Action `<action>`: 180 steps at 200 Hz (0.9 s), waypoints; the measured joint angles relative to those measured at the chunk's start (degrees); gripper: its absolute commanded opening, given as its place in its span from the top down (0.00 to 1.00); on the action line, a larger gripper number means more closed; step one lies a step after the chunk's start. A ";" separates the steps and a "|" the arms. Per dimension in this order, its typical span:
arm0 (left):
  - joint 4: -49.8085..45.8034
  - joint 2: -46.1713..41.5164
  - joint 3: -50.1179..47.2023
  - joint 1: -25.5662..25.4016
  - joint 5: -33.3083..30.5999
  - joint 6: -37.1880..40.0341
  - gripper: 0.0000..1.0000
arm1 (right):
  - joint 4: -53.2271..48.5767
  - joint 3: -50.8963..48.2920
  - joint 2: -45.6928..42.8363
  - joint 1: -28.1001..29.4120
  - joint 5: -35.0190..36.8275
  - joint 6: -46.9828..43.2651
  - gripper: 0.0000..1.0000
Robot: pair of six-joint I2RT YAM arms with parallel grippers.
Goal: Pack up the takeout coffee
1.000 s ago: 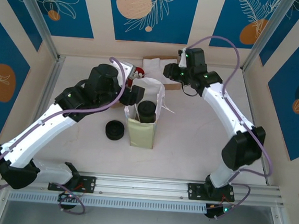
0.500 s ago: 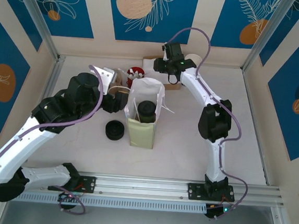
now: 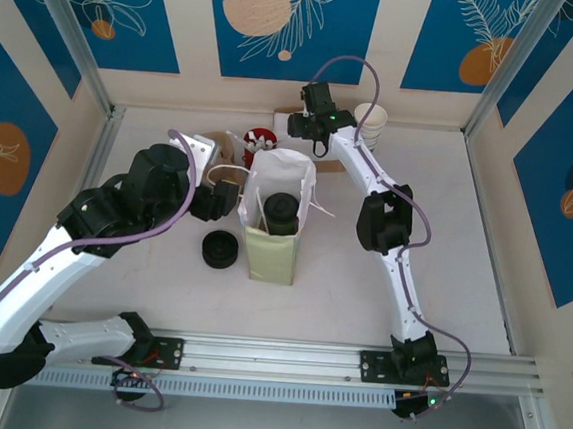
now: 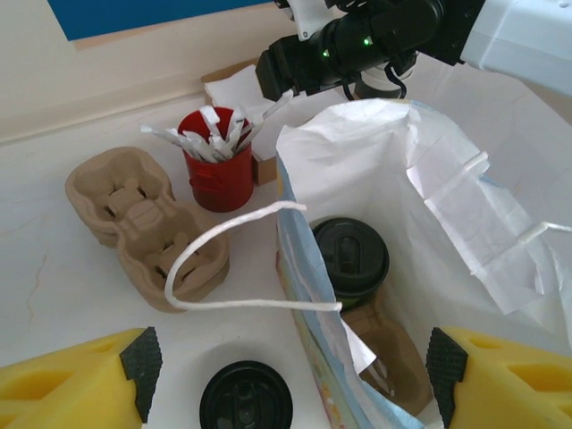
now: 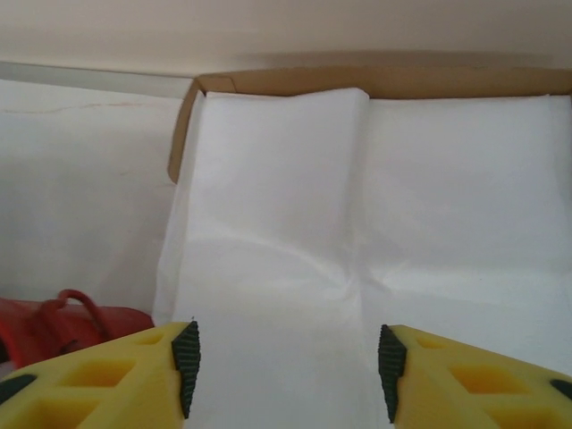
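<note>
Both your grippers are gaping empty: the left gripper [image 4: 286,366] is hovering at the mouth of the white bag [image 4: 447,206], the right gripper [image 5: 284,366] hanging over the white napkins [image 5: 357,223]. The takeout coffee [image 4: 349,256] is sitting upright inside that bag.

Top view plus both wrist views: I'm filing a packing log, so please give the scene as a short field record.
coffee: lidded, upright inside the bag
bag: open, standing mid-table
left pincer: open, at the bag's left side
right pincer: open, above the napkins
lids: stacked left of the bag
</note>
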 measured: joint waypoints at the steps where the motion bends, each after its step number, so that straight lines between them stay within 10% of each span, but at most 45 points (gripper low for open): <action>1: -0.07 0.00 0.00 0.00 -0.04 0.00 0.20 | 0.00 0.00 0.11 0.00 0.00 0.02 0.39; 180: -1.53 -0.02 0.63 0.00 -2.14 -0.02 0.18 | 1.97 6.84 11.69 -1.84 2.95 -8.83 0.40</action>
